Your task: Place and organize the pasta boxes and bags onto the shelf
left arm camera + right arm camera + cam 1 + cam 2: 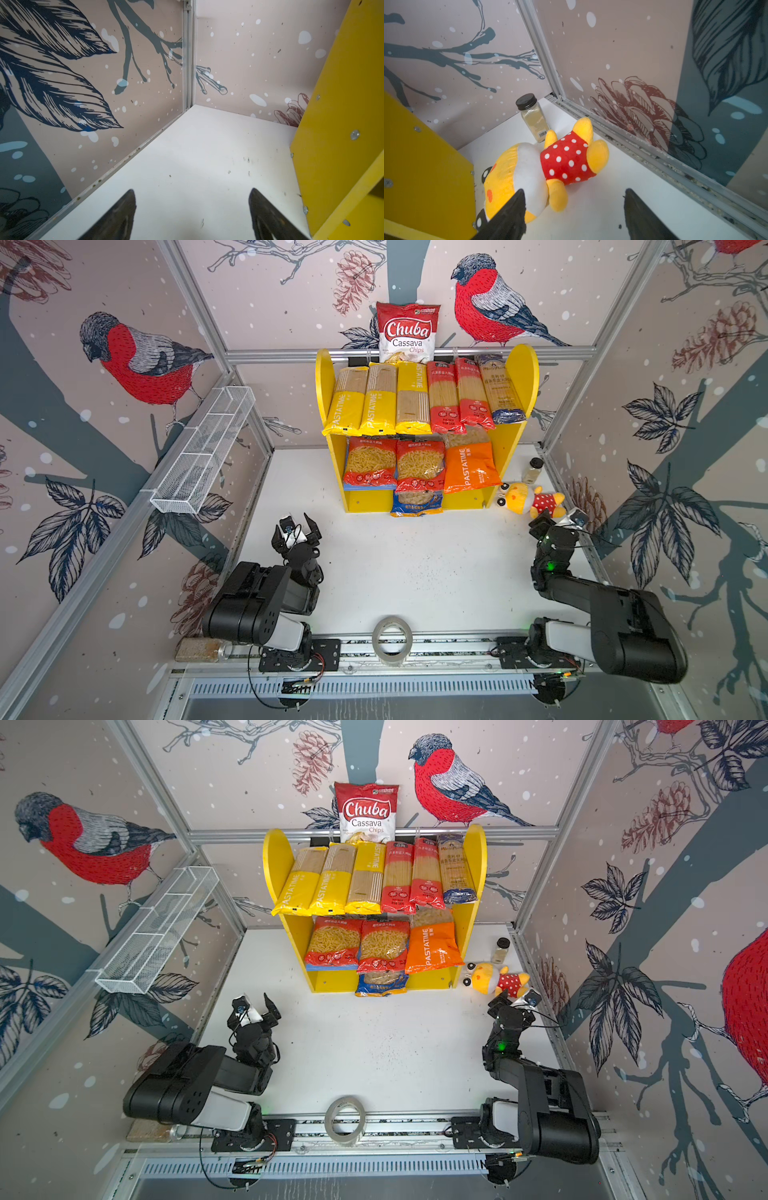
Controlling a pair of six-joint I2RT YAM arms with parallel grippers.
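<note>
Wrist views | left tool [192, 192] and right tool [574, 191] gaping, empty | shelf [332, 124] near each

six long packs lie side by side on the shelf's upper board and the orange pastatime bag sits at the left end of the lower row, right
Not quite. In both top views the orange PASTATIME bag sits at the right end of the lower row, not the left. The rest is as you say.

Both top views overhead, sharing shelf [324, 377], wrist views low
</note>
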